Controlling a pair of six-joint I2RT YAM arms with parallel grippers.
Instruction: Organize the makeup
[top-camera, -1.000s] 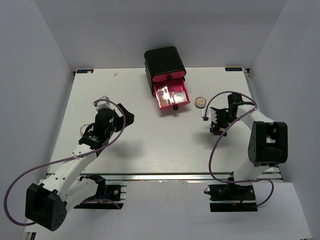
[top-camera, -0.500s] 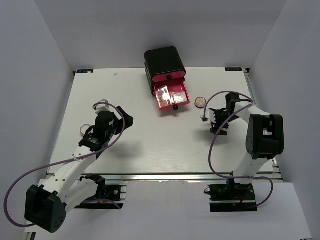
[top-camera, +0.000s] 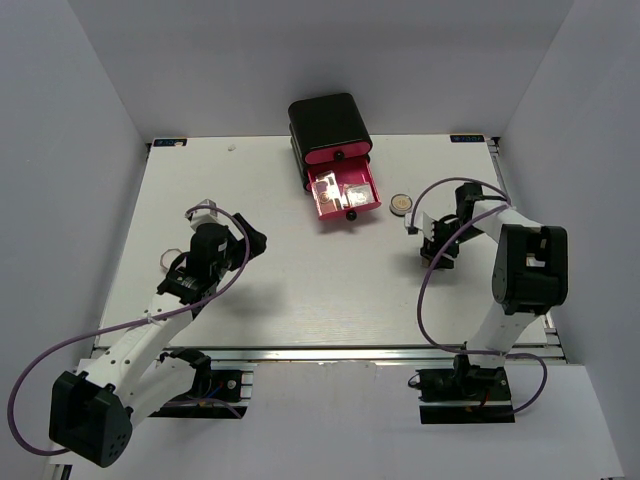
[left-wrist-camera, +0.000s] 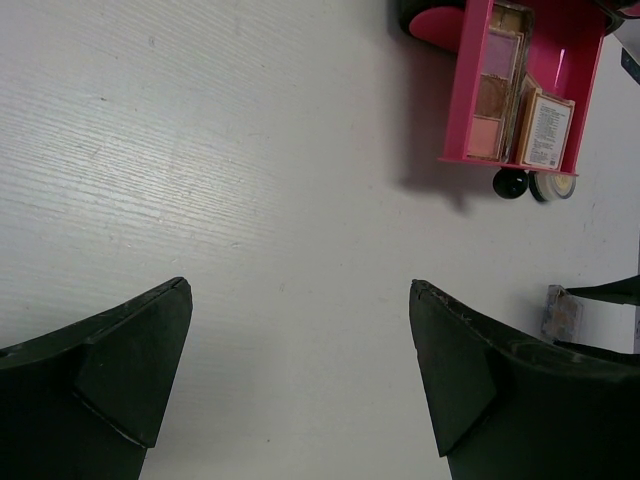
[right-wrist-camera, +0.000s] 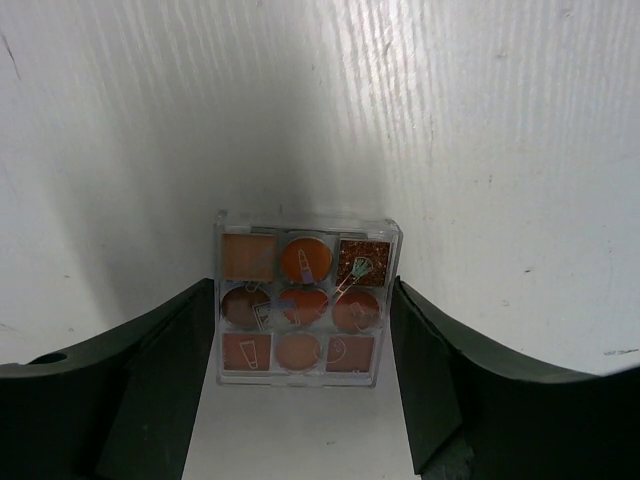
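Between the left gripper (top-camera: 251, 238) and the right gripper (top-camera: 432, 251), the table (top-camera: 320, 290) is bare, with wide room to pass. The left gripper's spread jaws hold nothing. At the far side the box's (top-camera: 328, 120) open drawer (top-camera: 314, 195) juts nearward. 1 compact (top-camera: 401, 204) lies just right of it, near the right gripper, whose 2 fingers (right-wrist-camera: 130, 380) hug a palette (right-wrist-camera: 305, 300) with no gap either side.

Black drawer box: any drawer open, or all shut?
One open: a pink drawer is pulled out of the black box, with palettes lying inside.
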